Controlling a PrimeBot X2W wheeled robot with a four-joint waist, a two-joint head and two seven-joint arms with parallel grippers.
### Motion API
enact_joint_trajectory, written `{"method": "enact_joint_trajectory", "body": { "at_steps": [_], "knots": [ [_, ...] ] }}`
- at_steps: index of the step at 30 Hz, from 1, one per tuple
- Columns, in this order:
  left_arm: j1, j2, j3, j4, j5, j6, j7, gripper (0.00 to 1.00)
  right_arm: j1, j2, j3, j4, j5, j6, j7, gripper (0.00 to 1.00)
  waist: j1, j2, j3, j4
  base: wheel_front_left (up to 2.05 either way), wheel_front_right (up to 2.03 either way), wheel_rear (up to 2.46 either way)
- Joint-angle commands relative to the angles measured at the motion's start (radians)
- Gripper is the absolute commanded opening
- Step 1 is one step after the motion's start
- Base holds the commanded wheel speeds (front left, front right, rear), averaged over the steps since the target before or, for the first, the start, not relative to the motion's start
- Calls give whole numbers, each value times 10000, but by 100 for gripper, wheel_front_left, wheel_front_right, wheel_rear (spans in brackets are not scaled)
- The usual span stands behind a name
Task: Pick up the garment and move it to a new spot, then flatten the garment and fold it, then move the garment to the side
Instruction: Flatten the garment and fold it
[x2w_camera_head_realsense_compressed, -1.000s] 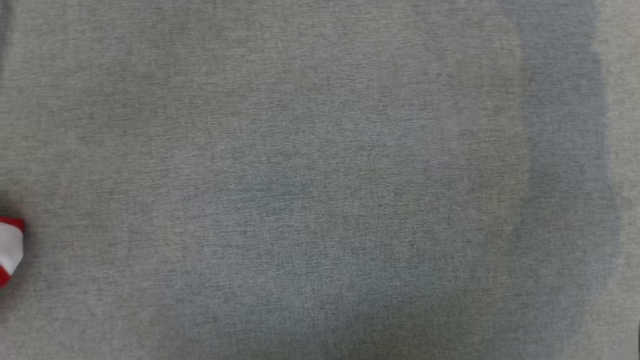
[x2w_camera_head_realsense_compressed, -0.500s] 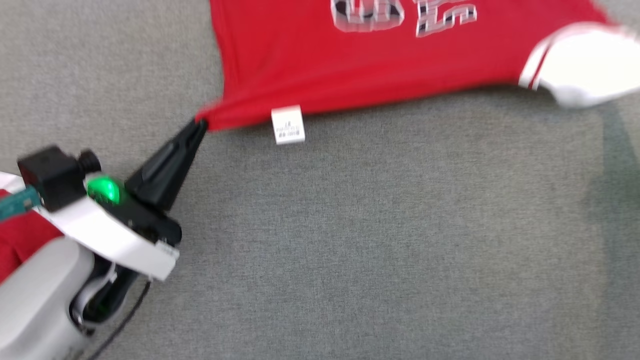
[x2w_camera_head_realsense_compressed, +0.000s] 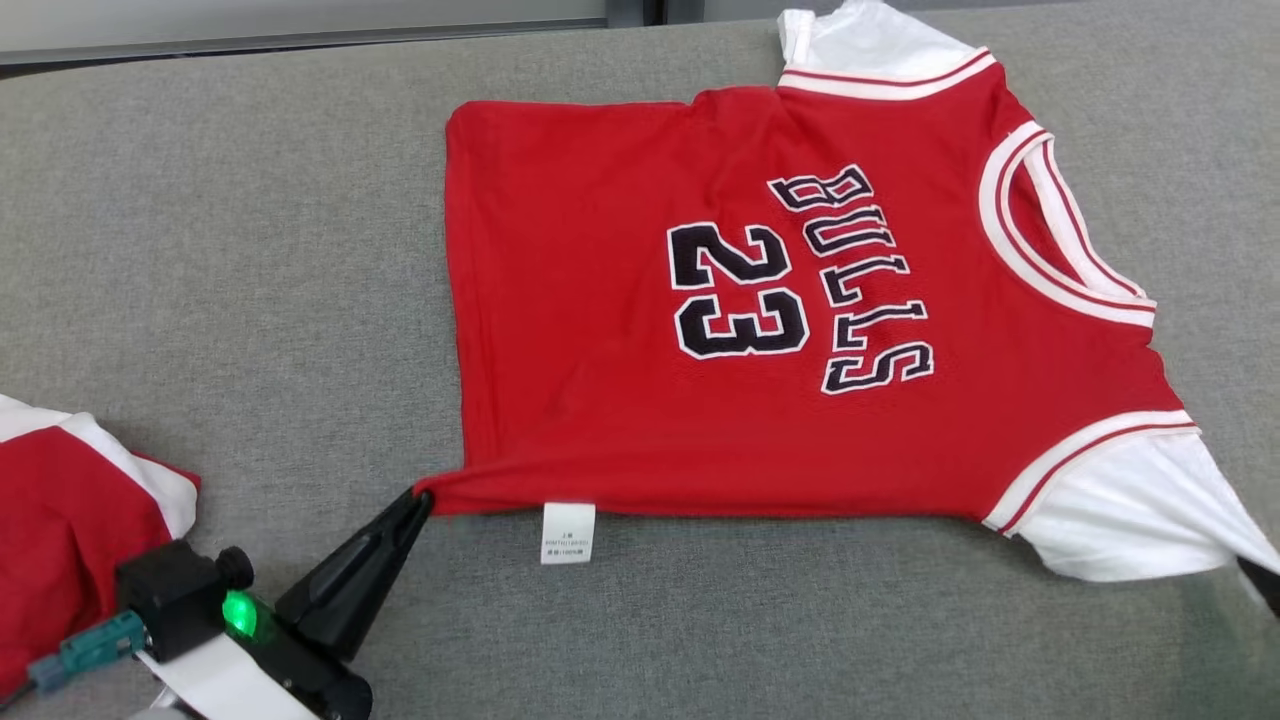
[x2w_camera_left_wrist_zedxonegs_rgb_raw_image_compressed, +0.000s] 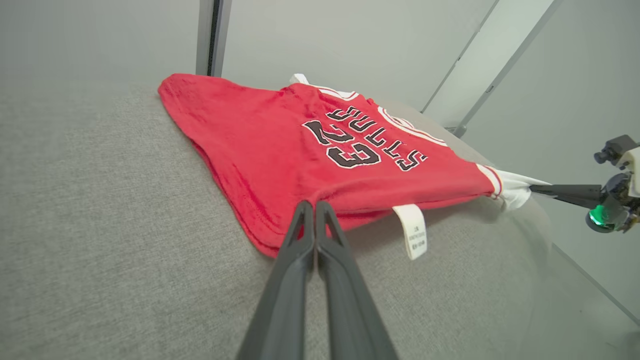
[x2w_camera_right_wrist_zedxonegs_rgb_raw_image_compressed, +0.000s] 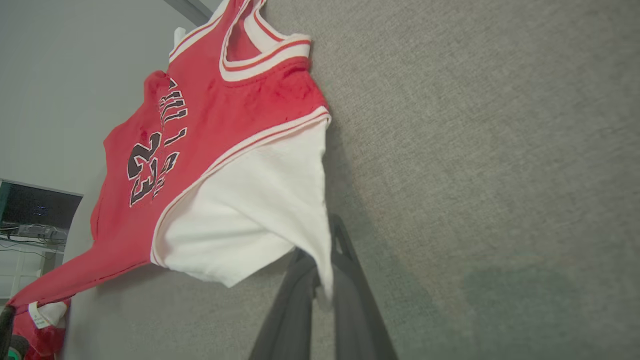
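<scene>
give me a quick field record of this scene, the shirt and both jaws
garment: red jersey, number 23, spread face up on grey surface
left jaws: shut on the hem corner, beside care label
right jaws: shut on the tip of white sleeve
fabric state: near edge stretched between the two grips
other item: second red and white garment at lower left, apart from the jersey
fold: not yet done
</scene>
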Motion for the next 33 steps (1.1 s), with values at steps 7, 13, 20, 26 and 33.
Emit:
{"method": "enact_joint_trajectory", "body": {
  "at_steps": [7, 13, 20, 26, 33],
  "knots": [
    [1074, -247, 33, -15, 556, 10, -20, 0, 712, 622, -139, -182, -482, -21, 414, 0, 0, 0, 2, -57, 0, 0, 0],
    [1566, -413, -36, -101, 687, 10, -18, 0, 782, 982, -549, -554, -468, -20, 603, 0, 0, 0, -105, 44, 0, 0, 0],
    [1533, -383, 193, -882, -167, 10, 53, 0, 630, 1192, -1402, -1588, 323, -14, 1042, 0, 0, 0, -156, 292, 0, 0, 0],
    [501, -456, 181, -1278, -1325, 10, 450, 0, -208, 1394, -1944, -1623, 604, -12, 1397, 0, 0, 0, 62, 603, 0, 0, 0],
    [-1006, -595, -123, -855, -2157, 10, 965, 0, -1769, 1606, -2107, -950, 133, -12, 1668, 0, 0, 0, 528, 895, 0, 0, 0]
  ]
}}
